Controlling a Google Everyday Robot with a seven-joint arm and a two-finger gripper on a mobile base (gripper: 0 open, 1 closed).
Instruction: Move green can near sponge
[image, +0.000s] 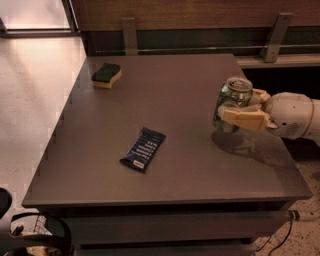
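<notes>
The green can (231, 102) is green and silver with a silver top and pull tab. It is held a little above the grey table (165, 130) near its right edge, with a shadow under it. My gripper (239, 111) comes in from the right, and its tan fingers (245, 119) are shut around the can's body. The sponge (106, 75), dark green on a pale yellow base, lies at the table's far left, well away from the can.
A flat dark blue snack wrapper (143, 149) lies in the front middle of the table. A wooden wall with two metal brackets (130, 35) runs behind the table. A pale floor lies to the left, and dark base parts (30, 235) show at the bottom left.
</notes>
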